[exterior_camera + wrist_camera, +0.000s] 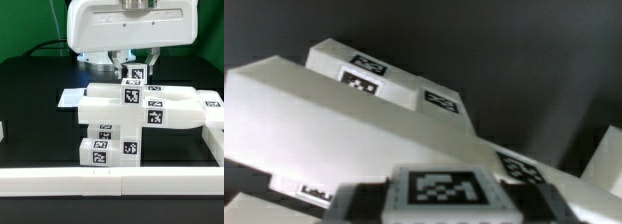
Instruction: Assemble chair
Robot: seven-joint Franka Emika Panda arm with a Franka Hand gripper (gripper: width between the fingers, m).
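Behind border rail (110, 182): chair parts (125, 120) stacked, hand (130, 62) directly above.

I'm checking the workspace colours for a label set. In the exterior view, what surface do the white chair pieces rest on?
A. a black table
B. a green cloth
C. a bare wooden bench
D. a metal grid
A: the chair pieces stand on a black table, dark all round them.
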